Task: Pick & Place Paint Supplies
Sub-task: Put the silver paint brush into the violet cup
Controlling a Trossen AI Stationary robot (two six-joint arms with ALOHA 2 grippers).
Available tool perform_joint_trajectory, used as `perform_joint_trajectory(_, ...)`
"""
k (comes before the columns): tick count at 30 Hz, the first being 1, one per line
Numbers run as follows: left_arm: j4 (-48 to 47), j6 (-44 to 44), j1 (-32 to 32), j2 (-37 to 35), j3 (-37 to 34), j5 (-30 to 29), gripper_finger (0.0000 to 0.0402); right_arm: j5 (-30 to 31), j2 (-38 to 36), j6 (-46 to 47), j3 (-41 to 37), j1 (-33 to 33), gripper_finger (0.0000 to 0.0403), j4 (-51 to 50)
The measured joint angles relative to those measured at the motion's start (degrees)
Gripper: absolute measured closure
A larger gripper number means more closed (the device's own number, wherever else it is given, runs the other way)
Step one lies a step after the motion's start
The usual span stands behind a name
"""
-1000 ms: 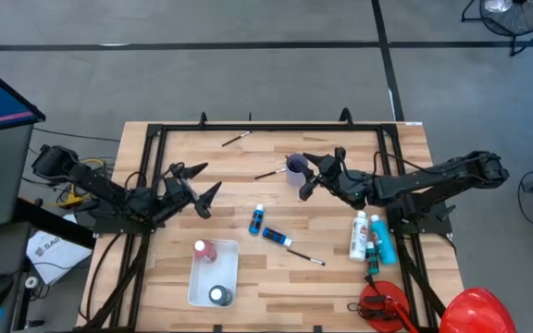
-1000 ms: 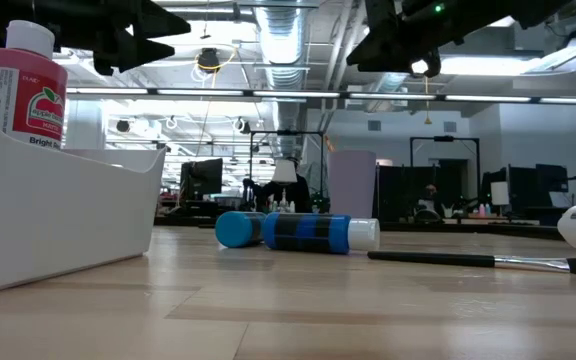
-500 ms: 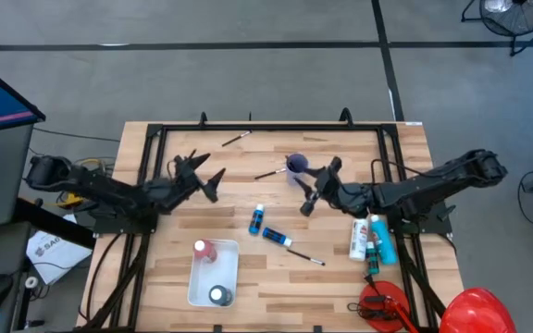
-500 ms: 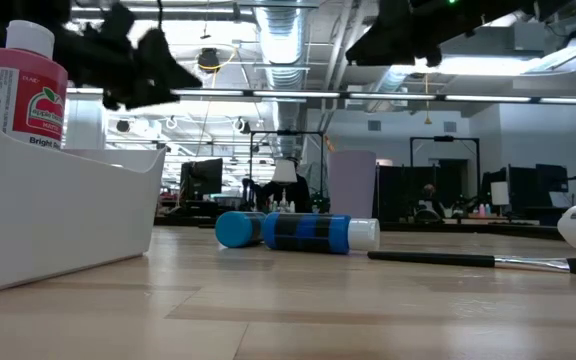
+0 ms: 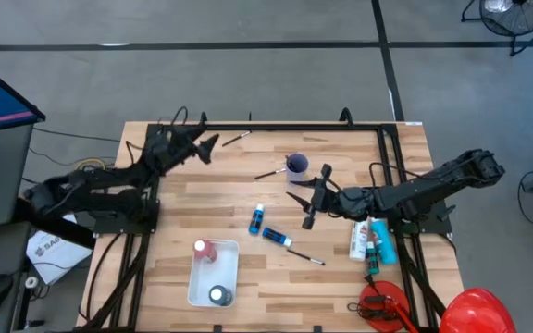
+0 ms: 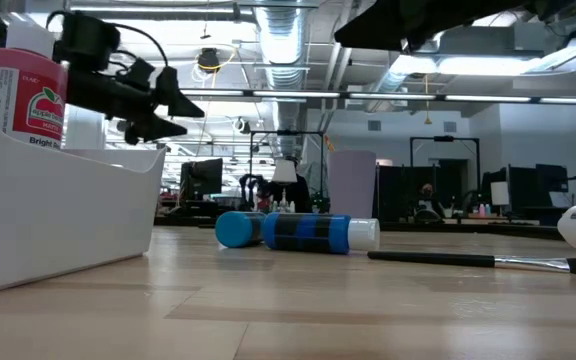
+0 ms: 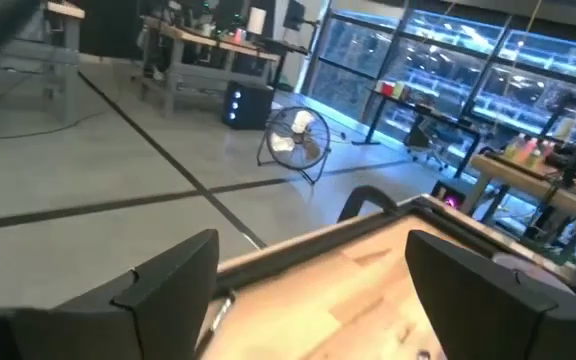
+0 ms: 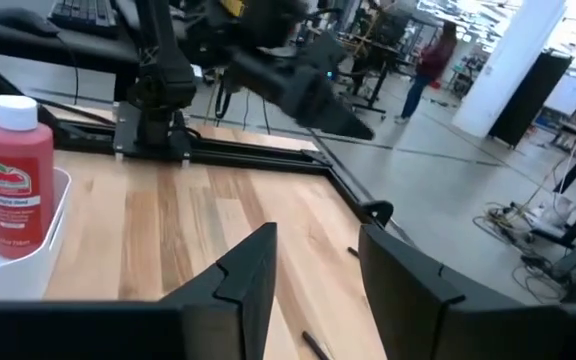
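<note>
My left gripper [image 5: 198, 146] is open above the table's far left part, a little left of a thin brush [image 5: 237, 139]; it also shows in the low view [image 6: 165, 104]. My right gripper [image 5: 304, 209] is open over the middle of the table, just right of a light blue bottle [image 5: 257, 219] and a dark blue bottle [image 5: 276, 237], both lying on their sides. A red bottle [image 5: 203, 250] stands upright in a white tray [image 5: 228, 274]. A white bottle [image 5: 358, 236] and a teal bottle [image 5: 381, 244] lie at the right.
A purple cup [image 5: 296, 165] stands behind my right gripper, with a brush [image 5: 268, 173] beside it. Another brush [image 5: 305, 256] lies near the dark blue bottle. A second capped bottle [image 5: 218, 295] sits in the tray. A red helmet-like thing [image 5: 475, 310] lies off the near right corner.
My left gripper has swung from the table's left middle toward the far edge, ending beside the far brush. My right gripper has moved from beside the purple cup toward the near edge and slightly left, closer to the blue bottles. No object has moved.
</note>
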Motion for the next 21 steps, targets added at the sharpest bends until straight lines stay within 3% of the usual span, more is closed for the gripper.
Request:
perform_joint_trajectory(5,-4.09,4.04,3.85,10.73,10.78,8.67,0.0102,0.02,0.00,-0.54,0.01,-0.60,0.0267,0.87)
perform_joint_trajectory(10,-12.93,11.68,4.73,22.69,20.42,12.58,0.0103,0.02,0.00,-0.51,0.00,-0.88,0.0265,1.04)
perform_joint_trajectory(15,-12.98,8.60,4.70,28.98,21.80,11.27,0.0103,0.02,0.00,-0.48,0.02,-0.13,0.0265,0.26)
perform_joint_trajectory(21,-13.18,5.32,3.16,29.19,19.97,11.25,0.0103,0.04,0.00,0.00,0.02,0.24,0.0269,-3.06)
